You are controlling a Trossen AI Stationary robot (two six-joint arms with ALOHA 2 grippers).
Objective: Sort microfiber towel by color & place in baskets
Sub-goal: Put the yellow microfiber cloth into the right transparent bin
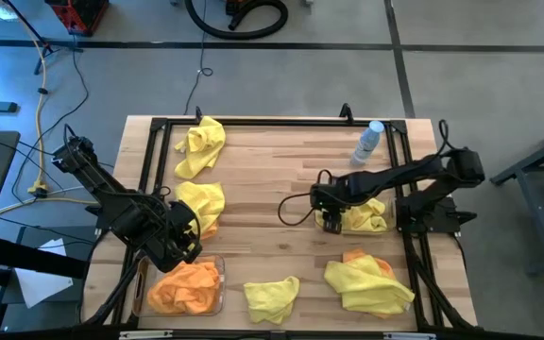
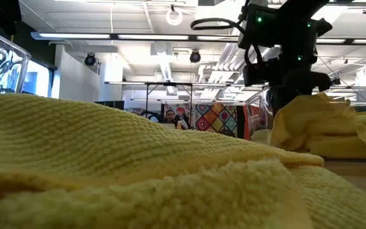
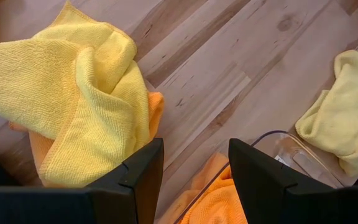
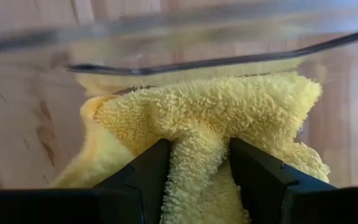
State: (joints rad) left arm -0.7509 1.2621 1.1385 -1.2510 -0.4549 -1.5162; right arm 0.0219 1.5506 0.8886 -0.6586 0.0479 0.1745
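The right arm reaches in from the desk's (image 1: pixel 272 179) right edge, elbow raised and forearm level, and ends at the right gripper (image 1: pixel 330 223). The right wrist view shows this gripper (image 4: pixel 197 180) part open around a fold of a yellow towel (image 4: pixel 229 118), the cloth not yet pinched between both fingers (image 4: pixel 145 180). Just ahead of it lies the rim of a clear bin (image 4: pixel 185 62). The high view places that towel (image 1: pixel 366 215) directly beside the gripper, toward the arm's base.

The left arm runs diagonally from the desk's left edge down to the left gripper (image 1: pixel 185 238). The left wrist view shows its fingers (image 3: pixel 135 180) spread apart with bare wood between them, holding nothing. Directly beneath and ahead of it sits the second clear bin (image 1: pixel 217 288), filled with orange towels (image 1: pixel 185 286). Beside the gripper, away from that bin, a yellow towel over an orange one (image 1: pixel 202 203) lies on the desk.

Only the high view shows the remaining cloths: a yellow towel at the far left corner (image 1: pixel 199 146), another at the near edge (image 1: pixel 272 297), a yellow-over-orange heap (image 1: pixel 366 281) nearer than the right gripper, and a small bottle with a blue cap (image 1: pixel 368 142) beyond it. The low view is mostly blocked by yellow cloth (image 2: pixel 138 172) close to the lens; the right arm's gripper (image 2: pixel 284 86) hangs over a bunched yellow towel (image 2: pixel 323 124) there.
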